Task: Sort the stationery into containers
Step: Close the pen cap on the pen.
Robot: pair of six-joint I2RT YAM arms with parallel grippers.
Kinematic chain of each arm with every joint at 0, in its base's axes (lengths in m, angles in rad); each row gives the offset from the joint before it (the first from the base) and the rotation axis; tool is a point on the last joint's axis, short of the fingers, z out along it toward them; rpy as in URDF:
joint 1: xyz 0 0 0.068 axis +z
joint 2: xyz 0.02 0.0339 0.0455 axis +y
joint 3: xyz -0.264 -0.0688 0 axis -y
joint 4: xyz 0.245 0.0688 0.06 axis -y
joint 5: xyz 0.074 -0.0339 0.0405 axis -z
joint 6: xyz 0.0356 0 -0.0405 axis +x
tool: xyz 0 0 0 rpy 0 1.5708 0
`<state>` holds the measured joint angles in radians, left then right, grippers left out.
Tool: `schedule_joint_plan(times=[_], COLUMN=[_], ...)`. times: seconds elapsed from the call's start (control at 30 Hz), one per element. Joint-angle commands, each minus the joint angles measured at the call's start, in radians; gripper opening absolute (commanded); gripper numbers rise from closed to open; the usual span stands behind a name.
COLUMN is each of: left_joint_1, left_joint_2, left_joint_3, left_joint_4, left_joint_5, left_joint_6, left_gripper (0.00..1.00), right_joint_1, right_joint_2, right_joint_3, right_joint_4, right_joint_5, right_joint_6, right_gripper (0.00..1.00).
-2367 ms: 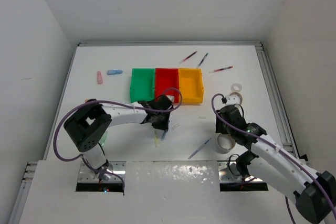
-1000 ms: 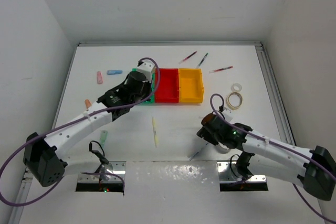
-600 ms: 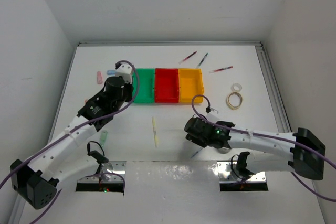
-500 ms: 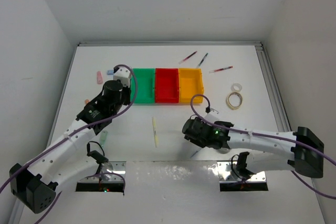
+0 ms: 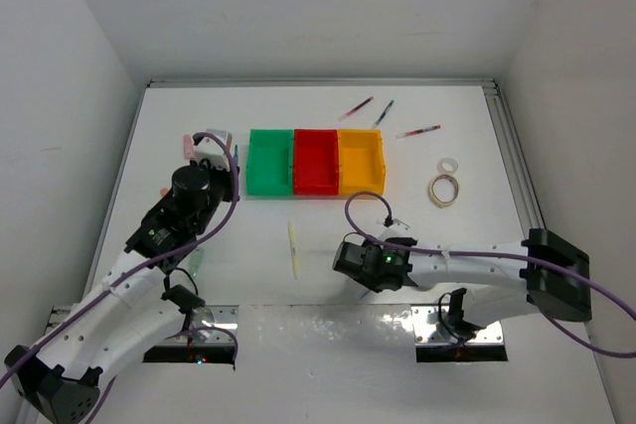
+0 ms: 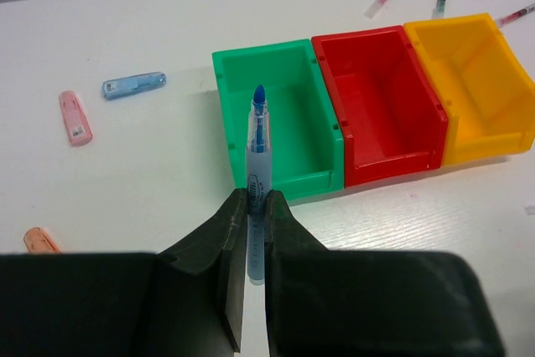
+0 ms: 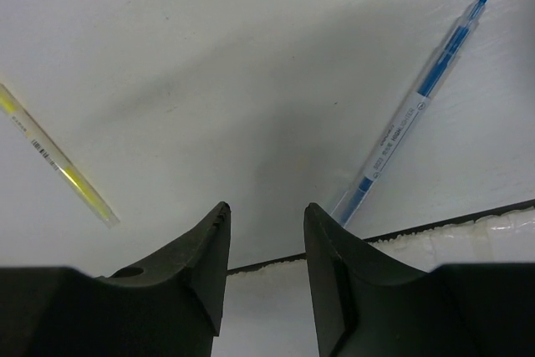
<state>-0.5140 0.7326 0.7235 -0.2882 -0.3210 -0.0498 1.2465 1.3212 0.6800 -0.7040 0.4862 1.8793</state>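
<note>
My left gripper (image 6: 256,200) has its jaws pressed together on a thin blue pen with a clear plastic barrel (image 6: 258,144). The pen sticks straight out past the fingertips with its blue tip leading. Directly ahead of that tip sits the green open-top plastic bin (image 6: 288,181). The red plastic bin (image 6: 393,152) is joined to it on the gripper's right, and the yellow-orange plastic bin (image 6: 481,135) comes after that. From above, the held pen looks to be just beside the green bin's left wall; I can't tell whether its tip is over the rim.

Ahead and to the left of this gripper, a short pale-blue eraser-like piece (image 6: 134,84) and a short pink eraser-like piece (image 6: 74,117) lie on the white table (image 6: 150,173). A small orange piece (image 6: 40,240) lies close by on the left.

My right gripper (image 7: 265,215) is low over the table near its front edge, jaws apart with nothing between them. A second blue pen with a white label (image 7: 418,106) lies slanted just to the right of the right finger. A thin pale-yellow pen (image 7: 58,165) lies off to the left, apart from the left finger.
</note>
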Motion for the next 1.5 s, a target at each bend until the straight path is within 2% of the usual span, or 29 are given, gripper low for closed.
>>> schedule_joint_plan(times=[0.0,0.47,0.73,1.03,1.47], left_joint_1=[0.017,0.017,0.017,0.017,0.023], left_joint_2=[-0.016,-0.027,-0.027,-0.013,-0.010], left_joint_3=[0.005,-0.016,-0.021,-0.021,-0.027], left_joint_4=[0.011,0.007,0.001,0.020,0.027], left_joint_5=[0.007,0.008,0.008,0.003,-0.007], left_joint_6=[0.007,0.011,0.015,0.019,0.018], left_gripper=[0.00,0.00,0.00,0.00,0.00], right_joint_1=[0.010,0.034,0.036,0.034,0.030], right_joint_2=[0.012,0.061,0.016,0.042,0.098], right_joint_3=[-0.013,-0.033,-0.042,-0.092,-0.060], right_joint_4=[0.043,0.055,-0.040,0.066,0.069], right_joint_5=[-0.021,-0.052,0.003,-0.034,-0.028], right_joint_6=[0.060,0.110,0.130,0.146,0.086], right_gripper=[0.39,0.40,0.40,0.40,0.36])
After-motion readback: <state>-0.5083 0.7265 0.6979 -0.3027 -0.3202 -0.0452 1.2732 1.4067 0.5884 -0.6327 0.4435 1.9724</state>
